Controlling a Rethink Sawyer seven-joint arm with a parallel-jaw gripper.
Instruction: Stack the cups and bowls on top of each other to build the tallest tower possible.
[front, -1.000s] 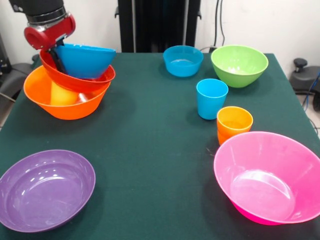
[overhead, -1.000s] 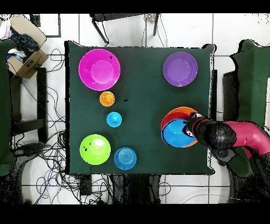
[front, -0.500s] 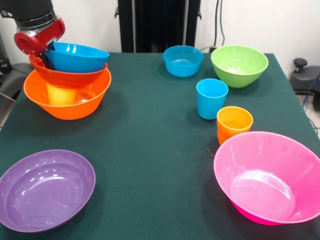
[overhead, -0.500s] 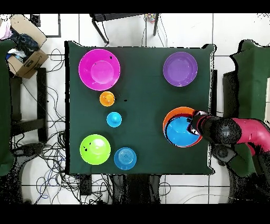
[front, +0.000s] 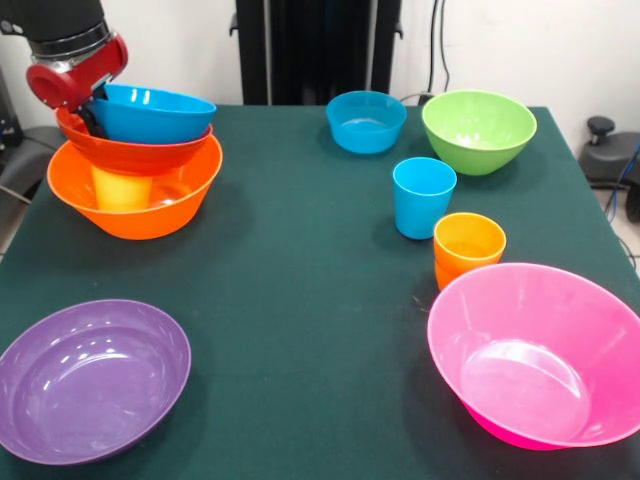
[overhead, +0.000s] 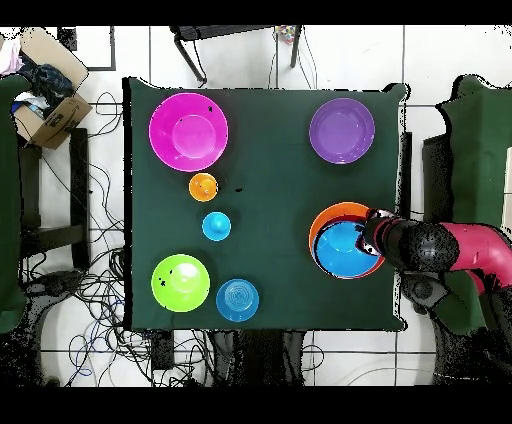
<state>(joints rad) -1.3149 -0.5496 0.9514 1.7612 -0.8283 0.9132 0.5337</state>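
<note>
The tower stands at the table's left in the front view. Its base is a big orange bowl (front: 135, 208) with a yellow cup (front: 121, 188) inside. A red-orange bowl (front: 135, 156) sits above that, and a blue bowl (front: 152, 114) sits on top, tipped slightly down to the right. My gripper (front: 92, 112) hangs at the upper bowls' left rim, touching them; its grip is hidden. From overhead, the gripper (overhead: 368, 232) is at the right edge of the blue bowl (overhead: 340, 248). Loose on the cloth are a blue cup (front: 423, 197) and nested orange cups (front: 468, 246).
A second blue bowl (front: 366, 122) and a green bowl (front: 478, 130) stand at the far side. A pink bowl (front: 540, 355) stands front right and a purple bowl (front: 90, 378) front left. A cardboard box (overhead: 45, 110) sits off the table.
A second ago the red-orange and blue bowls were tipped; they are now less tipped, but still lean down to the right. The gripper shifted toward the table's edge with them, then barely moved.
</note>
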